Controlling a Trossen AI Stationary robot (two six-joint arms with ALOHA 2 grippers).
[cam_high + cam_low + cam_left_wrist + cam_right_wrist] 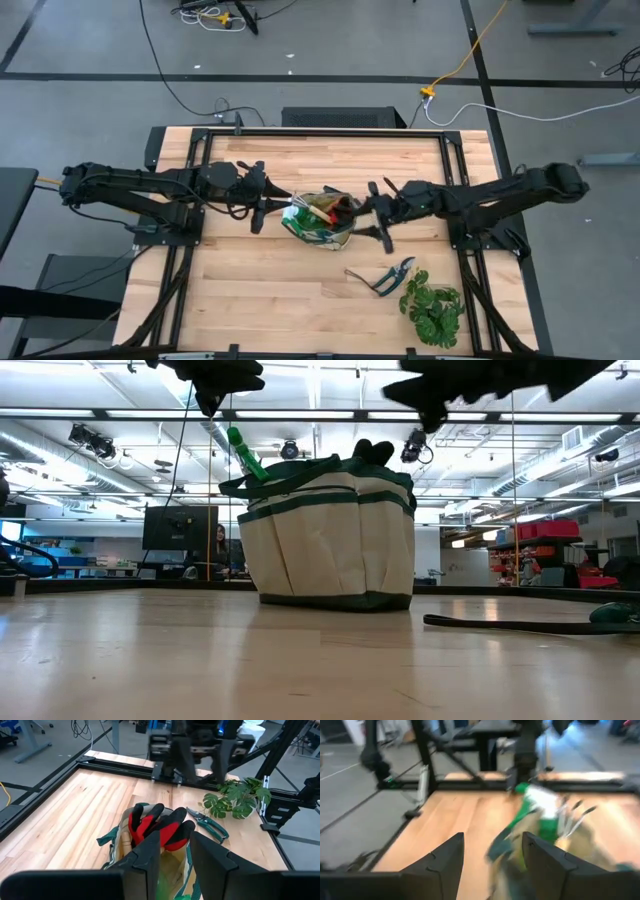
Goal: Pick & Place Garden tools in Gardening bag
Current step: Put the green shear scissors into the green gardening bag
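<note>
The gardening bag [320, 222] is standing mid-tabletop [260, 290], already holding the red gloves [160, 826], spray bottle [540, 807] and rakes. Both the left end effector [262, 208] and right end effector [378, 218] are flanking it, partly open and empty. The pruning shears [385, 277] are lying beyond the bag's right side, probably next.

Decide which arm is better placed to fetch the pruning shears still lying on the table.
Right, probably. The pruning shears lie on the right gripper's side of the gardening bag; the left gripper sits across the bag.
</note>
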